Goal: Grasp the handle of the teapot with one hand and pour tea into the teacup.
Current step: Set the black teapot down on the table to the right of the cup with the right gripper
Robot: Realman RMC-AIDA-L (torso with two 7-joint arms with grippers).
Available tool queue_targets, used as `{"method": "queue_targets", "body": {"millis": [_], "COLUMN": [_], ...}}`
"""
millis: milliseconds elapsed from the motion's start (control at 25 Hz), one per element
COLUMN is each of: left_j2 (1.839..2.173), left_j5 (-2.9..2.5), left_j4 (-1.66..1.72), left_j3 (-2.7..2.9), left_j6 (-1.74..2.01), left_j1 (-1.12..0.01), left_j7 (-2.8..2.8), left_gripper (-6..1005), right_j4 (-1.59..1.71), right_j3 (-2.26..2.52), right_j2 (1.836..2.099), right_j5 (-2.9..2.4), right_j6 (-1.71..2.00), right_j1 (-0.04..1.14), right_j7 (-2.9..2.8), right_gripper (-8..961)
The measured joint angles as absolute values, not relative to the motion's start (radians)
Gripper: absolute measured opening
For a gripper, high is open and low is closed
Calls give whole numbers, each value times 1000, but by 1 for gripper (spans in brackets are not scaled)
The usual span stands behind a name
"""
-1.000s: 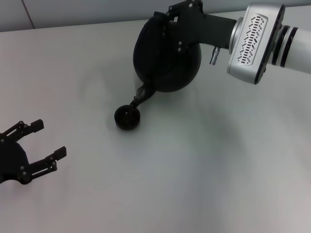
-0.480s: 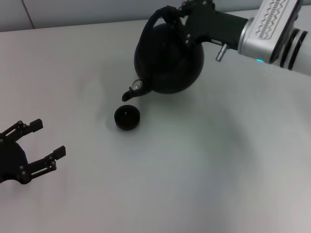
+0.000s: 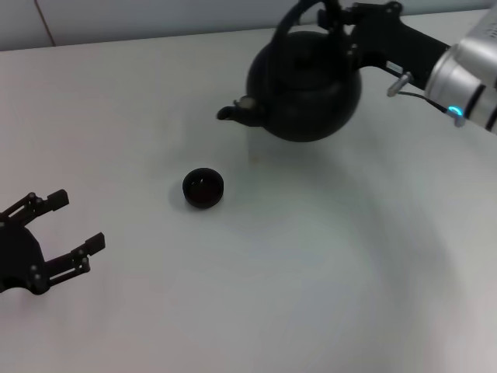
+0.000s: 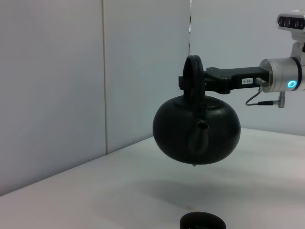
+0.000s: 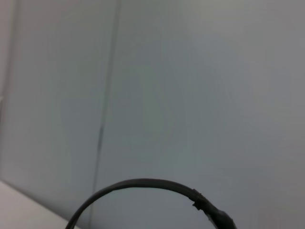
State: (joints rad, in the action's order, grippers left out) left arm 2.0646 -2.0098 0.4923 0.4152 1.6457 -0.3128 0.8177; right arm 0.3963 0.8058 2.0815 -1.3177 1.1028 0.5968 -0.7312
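The round black teapot (image 3: 307,85) hangs level in the air over the far right of the table, spout pointing left. My right gripper (image 3: 335,17) is shut on its arched handle (image 3: 299,17) at the top. In the left wrist view the teapot (image 4: 196,130) floats well above the table with its handle (image 4: 193,78) held from the right. The small dark teacup (image 3: 203,187) stands on the table, to the left of and nearer than the spout; its rim (image 4: 202,221) shows low in the left wrist view. My left gripper (image 3: 68,229) rests open at the near left, far from both.
The white table (image 3: 311,272) spreads around the cup. A grey wall (image 4: 71,71) with a panel seam rises behind the table's far edge. The right wrist view shows only the handle's arc (image 5: 143,183) against that wall.
The teapot has tipped back from its spout-down tilt over the cup to level, and has moved to the right, away from the cup. The left arm has not moved.
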Motion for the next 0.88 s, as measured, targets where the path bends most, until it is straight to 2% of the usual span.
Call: {"method": "queue_targets", "body": {"millis": [880], "left_j2": [2063], "left_j5": [-2012], "left_j4": [492], "left_j3": [418], "left_j6": [1650], "left_j1": [-311], "left_j7": [814], "left_gripper": [861], "right_j4": [316], "right_j3": [773], "right_j2": [2083], "right_j5": [-1184], "right_j6": [1141], "right_j1": [463], "right_j7": [-715], "right_gripper": [110]}}
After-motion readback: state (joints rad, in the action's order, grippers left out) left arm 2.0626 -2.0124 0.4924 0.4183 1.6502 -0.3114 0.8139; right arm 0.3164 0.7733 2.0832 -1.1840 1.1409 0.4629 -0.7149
